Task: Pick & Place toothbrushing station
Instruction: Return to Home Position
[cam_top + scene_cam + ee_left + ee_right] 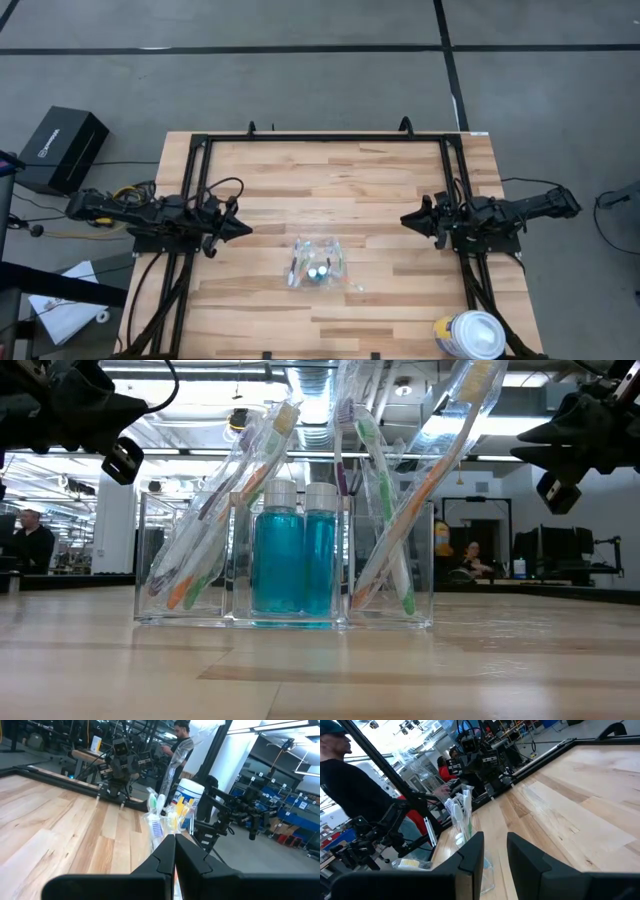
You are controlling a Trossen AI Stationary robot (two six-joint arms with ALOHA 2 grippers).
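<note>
The toothbrushing station (318,263) stands by its flat base on the wooden table, a little near of the middle. It is a see-through holder (290,615). Pale toothbrushes (215,510) lean in its outer compartments, and two teal tubes with white caps (292,555) stand upright in the middle one. It also shows in the left wrist view (162,817) and the right wrist view (462,810). My left gripper (245,228) is shut, held level at the table's left side and pointing toward the station from a distance. My right gripper (405,220) waits at the right side, open by a small gap (495,840), with nothing between its fingers.
A round white-lidded canister (468,335) stands at the table's near right corner. A black frame (325,137) runs along the far edge and both sides. A black box (62,148) sits on the floor to the left. People show in the room beyond (180,745).
</note>
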